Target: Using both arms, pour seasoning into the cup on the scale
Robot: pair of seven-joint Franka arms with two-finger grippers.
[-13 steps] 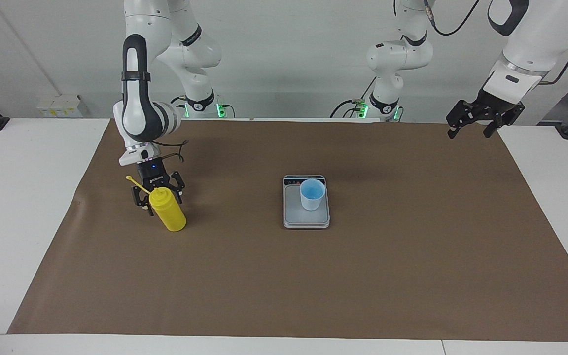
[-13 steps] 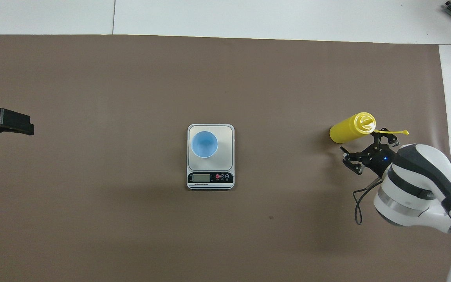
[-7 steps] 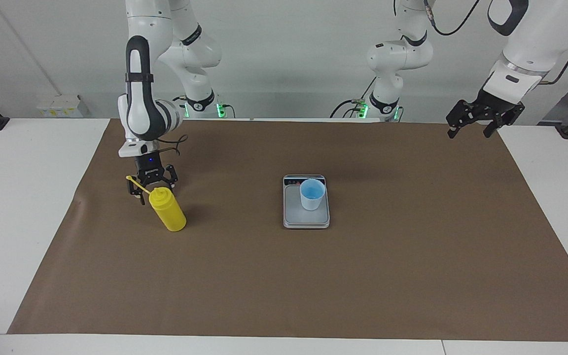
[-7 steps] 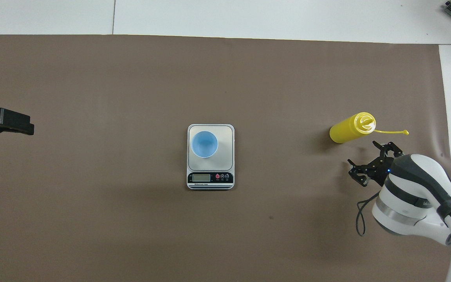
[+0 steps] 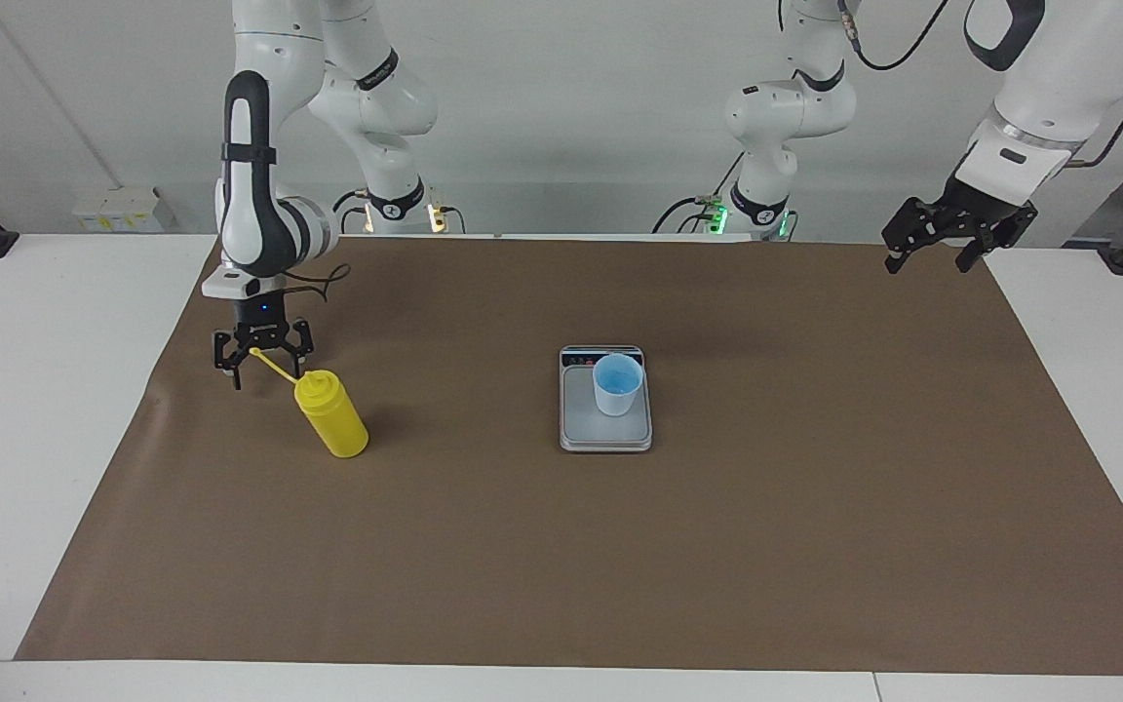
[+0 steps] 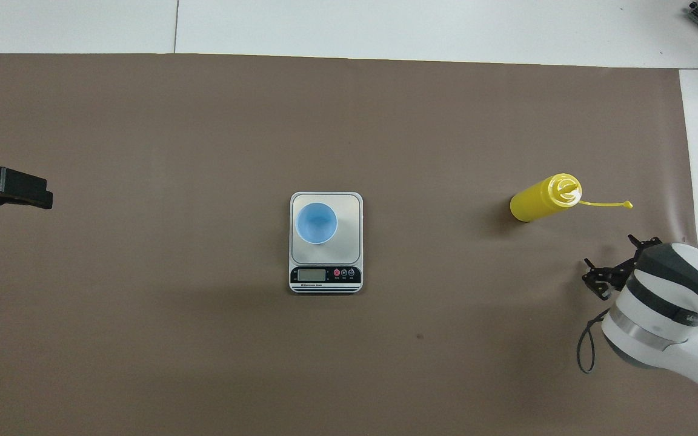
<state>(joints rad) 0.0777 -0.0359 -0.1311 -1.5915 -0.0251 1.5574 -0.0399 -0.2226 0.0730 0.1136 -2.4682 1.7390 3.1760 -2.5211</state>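
Table (image 5: 55, 409) carries a brown mat (image 5: 561, 546), and all the task's things stand on this mat. Right arm (image 5: 254, 210) bends down at its own end of the table, while the left arm (image 5: 1020, 107) waits high above the mat's corner at the other end.

Scale (image 5: 605, 429) lies in the middle of the mat, its dark display strip on the short edge nearer to the robots. Cup (image 5: 617, 384) stands upright on the weighing plate, a little toward the end away from the display.

Seasoning (image 5: 331, 416), the yellow bottle, stands upright well apart from the scale, toward the right arm's end of the table. Its long axis is vertical, and its thin cap strap (image 6: 603, 204) reaches out sideways toward the mat's edge, away from the scale.

Right gripper (image 5: 262, 369) hangs with fingers apart and holds nothing. It is just beside the bottle and nearer to the robots, over the mat toward the edge, and in the facing view the strap's tip shows in front of it. I judge this arm the nearer one for a grasp of the bottle. Left gripper (image 5: 935, 253) also has its fingers apart and is empty.
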